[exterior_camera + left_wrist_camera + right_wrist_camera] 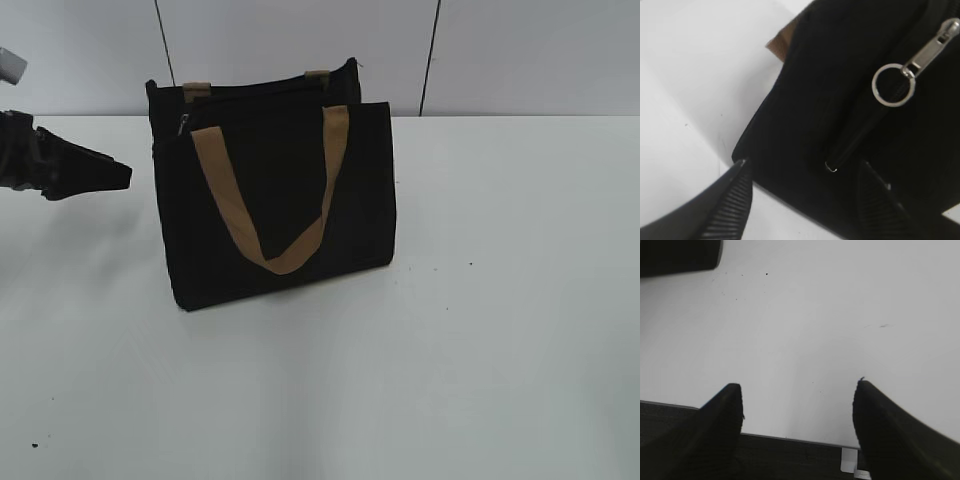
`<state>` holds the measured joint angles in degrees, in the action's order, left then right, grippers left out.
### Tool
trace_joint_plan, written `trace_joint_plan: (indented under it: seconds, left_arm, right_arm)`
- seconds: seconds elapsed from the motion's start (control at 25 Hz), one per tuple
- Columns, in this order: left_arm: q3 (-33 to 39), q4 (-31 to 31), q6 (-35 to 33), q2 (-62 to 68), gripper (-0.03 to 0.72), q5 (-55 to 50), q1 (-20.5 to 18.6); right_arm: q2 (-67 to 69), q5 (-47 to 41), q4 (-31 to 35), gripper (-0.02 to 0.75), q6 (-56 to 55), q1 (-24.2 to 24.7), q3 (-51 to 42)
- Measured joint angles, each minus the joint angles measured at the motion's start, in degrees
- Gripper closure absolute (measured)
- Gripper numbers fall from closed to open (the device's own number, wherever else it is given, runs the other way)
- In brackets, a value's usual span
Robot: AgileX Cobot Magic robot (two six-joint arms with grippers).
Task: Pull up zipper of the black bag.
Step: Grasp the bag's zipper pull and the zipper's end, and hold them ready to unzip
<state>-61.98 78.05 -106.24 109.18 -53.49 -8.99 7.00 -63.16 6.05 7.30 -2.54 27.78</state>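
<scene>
The black bag (275,195) stands upright on the white table (500,330), left of centre and toward the far side, with one tan strap handle (275,190) hanging down its near face. The zipper (184,123) sits at the bag's top left corner; in the left wrist view its silver slider and ring pull (893,85) lie on the black track, toward the upper right of that view.

The left gripper (805,182) hovers just beside the bag's left end with its jaws spread apart and nothing between them; one finger looks to be over the table and the other against the black fabric. The right gripper (797,412) waits over bare table, jaws likewise apart and empty, and is not seen in the exterior view.

The main risk is a missed pinch: the ring is small and off to one side of the jaw gap, so closing here would probably catch only fabric. With the right gripper well apart from the bag, nothing steadies it, so a pull along the track could drag or tip the soft bag instead of moving the slider.
</scene>
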Motion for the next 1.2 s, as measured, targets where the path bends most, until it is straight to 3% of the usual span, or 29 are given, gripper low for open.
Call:
trace_joint_plan:
  seconds: [0.2, 0.36, 0.96, 1.2]
  left_arm:
    - [4.5, 9.8, -13.7, 0.3, 0.185, 1.6, 0.0]
    - [4.5, 13.2, -19.2, 2.3, 0.185, 2.0, 0.2]
    - [4.8, 16.1, -25.2, 5.3, 0.19, 4.9, 9.6]
    - [4.8, 18.2, -25.4, 6.9, 0.28, 6.1, 10.5]
  right_arm:
    - [0.0, 0.0, 0.1, 0.213, 0.0, 0.0, 0.0]
    - [0.0, 0.0, 0.1, 0.213, 0.0, 0.0, 0.0]
    - [0.0, 0.0, 0.2, 0.213, 0.0, 0.0, 0.0]
    - [0.0, 0.0, 0.2, 0.213, 0.0, 0.0, 0.0]
